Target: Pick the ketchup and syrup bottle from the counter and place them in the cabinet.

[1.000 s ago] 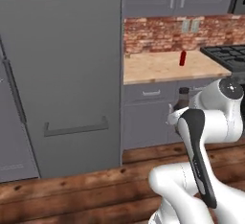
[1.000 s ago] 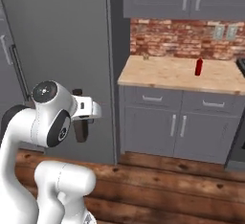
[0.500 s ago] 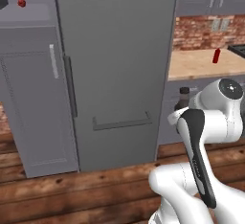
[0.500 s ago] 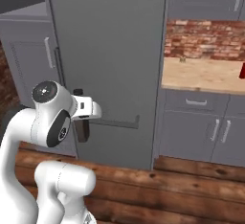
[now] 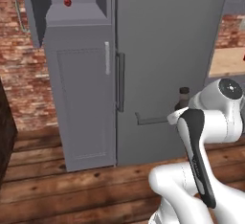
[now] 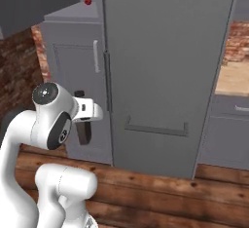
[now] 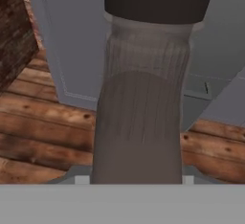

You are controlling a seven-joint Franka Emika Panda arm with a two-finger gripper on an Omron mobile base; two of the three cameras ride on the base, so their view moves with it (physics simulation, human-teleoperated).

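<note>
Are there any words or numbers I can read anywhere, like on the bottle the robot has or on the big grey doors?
There are none: no words, numbers or signs can be read.
The syrup bottle in the gripper shows only plain ribbed brown-grey, no label.
The cabinet door and the wide grey fridge are blank.
The small red thing up on the cabinet shelf is too small to show any writing.

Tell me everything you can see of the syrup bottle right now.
The syrup bottle is a dull brown-grey bottle with faint vertical ribbing, rounded shoulders, a short neck and a small cap. It stands roughly upright in the hand, carried off the floor in front of the grey fridge, clear of it. In the right base view its dark body hangs below the hand; in the left base view its cap and neck rise behind the arm. The finger tips show on either side of it in the hand view.
</note>
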